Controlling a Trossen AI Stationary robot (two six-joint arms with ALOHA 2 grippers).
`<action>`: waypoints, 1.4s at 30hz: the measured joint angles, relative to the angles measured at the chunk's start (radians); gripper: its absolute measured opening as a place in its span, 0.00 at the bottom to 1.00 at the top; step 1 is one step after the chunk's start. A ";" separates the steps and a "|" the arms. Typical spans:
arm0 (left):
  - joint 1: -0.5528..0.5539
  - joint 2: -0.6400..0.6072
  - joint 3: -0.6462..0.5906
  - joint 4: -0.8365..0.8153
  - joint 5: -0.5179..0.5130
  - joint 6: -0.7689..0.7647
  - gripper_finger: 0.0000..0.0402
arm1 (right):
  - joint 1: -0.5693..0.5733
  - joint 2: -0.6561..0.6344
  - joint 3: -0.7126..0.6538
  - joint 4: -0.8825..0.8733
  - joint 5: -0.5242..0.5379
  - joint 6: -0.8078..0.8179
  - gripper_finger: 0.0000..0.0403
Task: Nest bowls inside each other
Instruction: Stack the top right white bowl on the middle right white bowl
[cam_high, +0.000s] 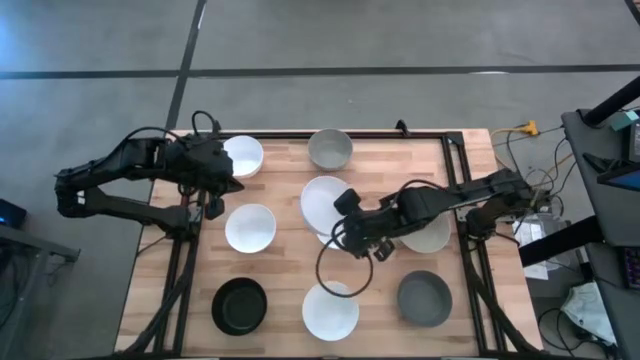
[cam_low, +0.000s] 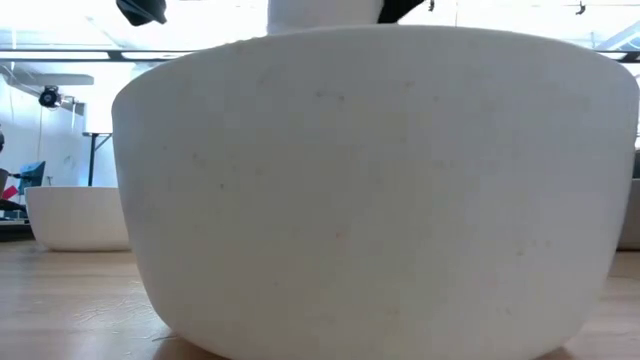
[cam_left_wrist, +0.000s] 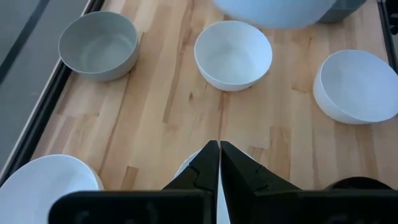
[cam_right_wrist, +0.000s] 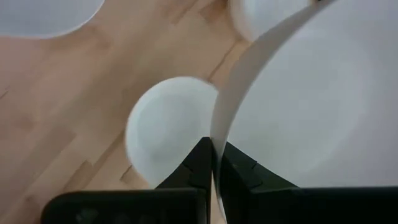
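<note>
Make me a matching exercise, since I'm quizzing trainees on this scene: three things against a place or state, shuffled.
Things:
1. black bowl
2. right gripper
3. left gripper

Place or state:
A. shut, over the left side of the table
B. shut on the rim of a white bowl
C. standing at the high view's lower left

Pairs: 1-C, 2-B, 3-A

Two dark, jointed arms with black looping cables, each hand (cam_left_wrist: 219, 163) two tapered black fingers (cam_right_wrist: 200, 163).
</note>
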 joint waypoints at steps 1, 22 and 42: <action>0.000 -0.002 0.000 0.000 0.000 0.005 0.00 | -0.003 0.018 0.016 -0.029 -0.009 -0.004 0.03; 0.001 -0.003 -0.120 0.010 -0.013 0.018 0.00 | -0.021 0.096 -0.150 -0.029 -0.041 0.146 0.03; 0.001 -0.034 -0.145 0.063 -0.016 -0.006 0.00 | -0.054 0.165 -0.225 0.088 -0.051 0.172 0.03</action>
